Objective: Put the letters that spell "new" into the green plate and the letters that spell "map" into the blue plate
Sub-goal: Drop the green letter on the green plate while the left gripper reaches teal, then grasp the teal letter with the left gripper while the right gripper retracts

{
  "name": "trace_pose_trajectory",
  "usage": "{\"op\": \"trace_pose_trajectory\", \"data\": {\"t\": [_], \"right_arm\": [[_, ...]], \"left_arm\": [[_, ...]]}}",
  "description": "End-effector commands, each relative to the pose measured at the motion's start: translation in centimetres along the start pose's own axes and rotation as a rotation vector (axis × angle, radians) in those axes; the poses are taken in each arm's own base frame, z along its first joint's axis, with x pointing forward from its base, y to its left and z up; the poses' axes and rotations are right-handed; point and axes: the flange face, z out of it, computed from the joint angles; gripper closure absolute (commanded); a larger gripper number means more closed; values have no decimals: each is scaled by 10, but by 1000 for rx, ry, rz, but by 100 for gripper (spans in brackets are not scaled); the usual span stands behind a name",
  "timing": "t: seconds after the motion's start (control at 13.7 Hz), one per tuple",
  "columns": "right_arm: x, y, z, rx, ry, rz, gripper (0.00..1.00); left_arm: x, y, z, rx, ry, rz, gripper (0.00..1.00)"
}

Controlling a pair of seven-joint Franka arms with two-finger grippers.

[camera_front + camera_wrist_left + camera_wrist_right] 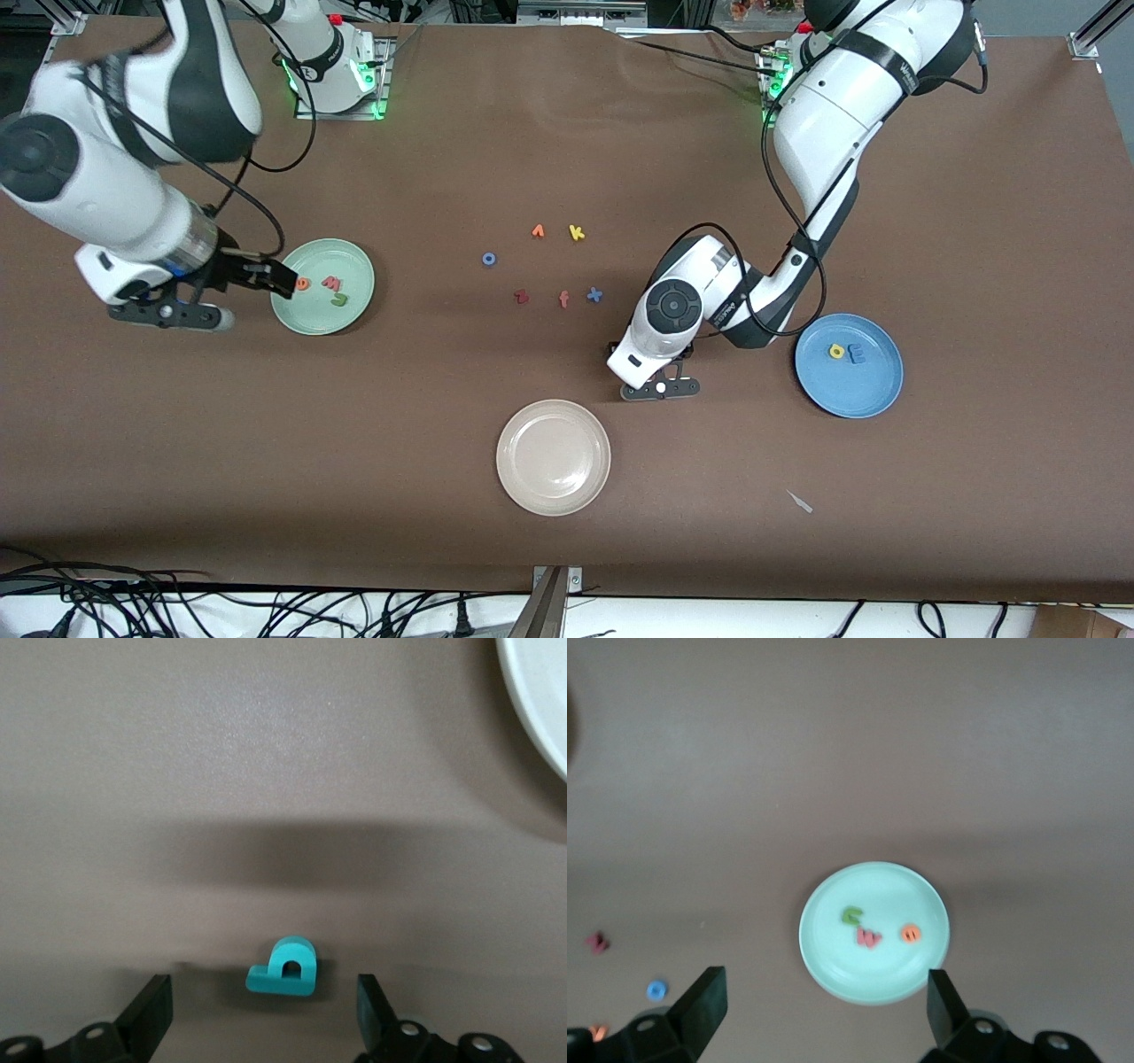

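The green plate [321, 321] lies toward the right arm's end and holds the orange e [303, 283], salmon w [330, 283] and green n [338, 299]. My right gripper [270, 276] hangs open over that plate's edge, holding nothing; its wrist view shows the plate [859, 979] far below. The blue plate [850, 394] holds the yellow a [836, 351] and blue m [856, 353]. My left gripper [660, 386] is low over the table between the cream and blue plates. It stands open, with the teal p [283, 969] on the table between its fingers, untouched. The p is hidden in the front view.
A cream plate [554, 456] lies near the front edge; its rim [540, 700] shows in the left wrist view. Loose letters lie mid-table: orange v [538, 231], yellow k [577, 232], blue o [489, 259], dark red z [521, 296], red f [564, 299], blue x [594, 294].
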Motion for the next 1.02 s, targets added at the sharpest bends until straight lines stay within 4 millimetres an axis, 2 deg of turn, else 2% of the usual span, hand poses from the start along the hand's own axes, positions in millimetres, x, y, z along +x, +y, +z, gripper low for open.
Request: {"op": "trace_pose_trajectory", "data": {"t": [0.0, 0.22, 0.29, 0.37, 0.44, 0.51, 0.59, 0.66, 0.73, 0.88, 0.95], "right_arm": [[-4, -6, -54, 27, 0, -49, 0], [2, 33, -64, 49, 24, -31, 0], [0, 40, -67, 51, 20, -98, 0], [-4, 60, -68, 54, 3, -148, 0], [-13, 69, -74, 46, -16, -144, 0], [-15, 93, -71, 63, -23, -79, 0], [-13, 99, -69, 66, 5, -65, 0], [-15, 108, -75, 57, 33, -52, 0], [-20, 128, -72, 70, 43, -18, 0], [-27, 130, -70, 77, 176, -14, 0], [-28, 127, -73, 73, 183, -29, 0]], "left_arm": [[5, 9, 0, -5, 8, -23, 17], [5, 8, 0, -4, 10, -30, 28], [5, 8, 1, -3, 8, -36, 32], [5, 8, 4, -1, 4, -37, 34], [5, 8, 5, -1, 4, -37, 39], [5, 8, 5, 0, 4, -36, 41], [3, 9, 8, 1, 0, -34, 46], [1, 12, 8, 3, 3, -29, 47], [1, 12, 8, 5, 4, -30, 52], [0, 13, 10, 8, 2, -27, 58], [0, 13, 10, 8, 2, -27, 61]]}}
